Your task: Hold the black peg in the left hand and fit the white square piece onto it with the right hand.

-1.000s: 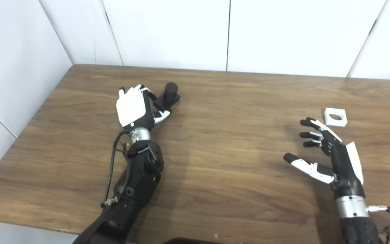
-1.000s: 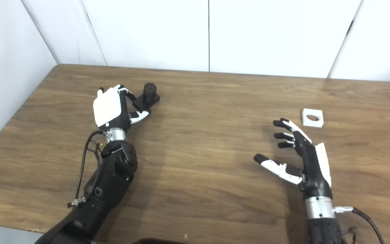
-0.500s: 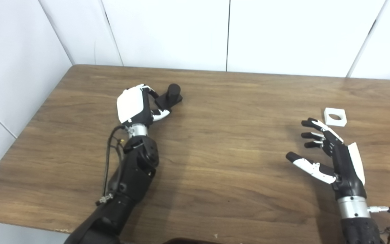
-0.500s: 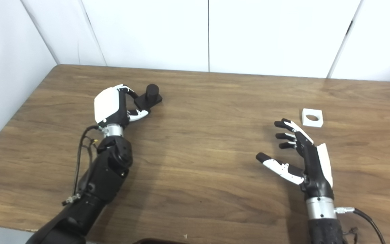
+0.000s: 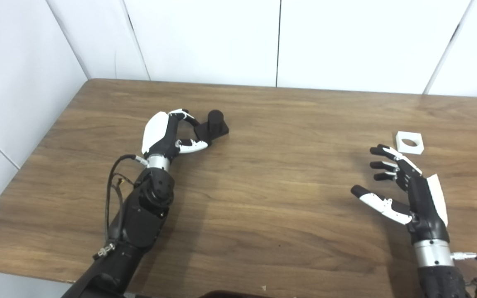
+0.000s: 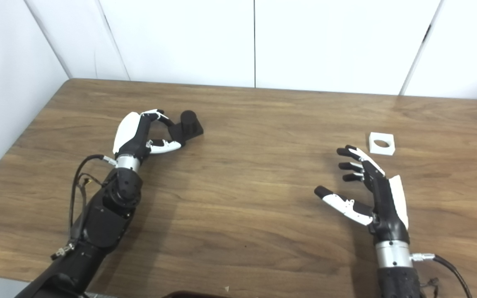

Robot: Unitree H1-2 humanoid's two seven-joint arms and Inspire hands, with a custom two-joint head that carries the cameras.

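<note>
The black peg [image 5: 215, 123], a short cylinder on a square black base, stands on the wooden table [image 5: 280, 174] at the left. My left hand [image 5: 165, 132] sits just left of it, turned on its side. Its curled fingers [image 5: 184, 114] reach the base's left edge and the thumb lies below that edge; the hand is part shut, holding the base between fingers and thumb. The white square piece [image 5: 410, 142], with a round hole, lies flat at the right. My right hand [image 5: 404, 188] hovers open in front of it, fingers spread, apart from the piece.
White wall panels stand close behind the table and along its left side. The table's near edge runs along the bottom of the picture. A loose cable [image 5: 114, 194] hangs beside my left forearm.
My left hand has rolled from palm-down onto its side and curled its fingers toward the peg's base. The peg has shifted slightly right and toward me. The right hand has barely moved.
</note>
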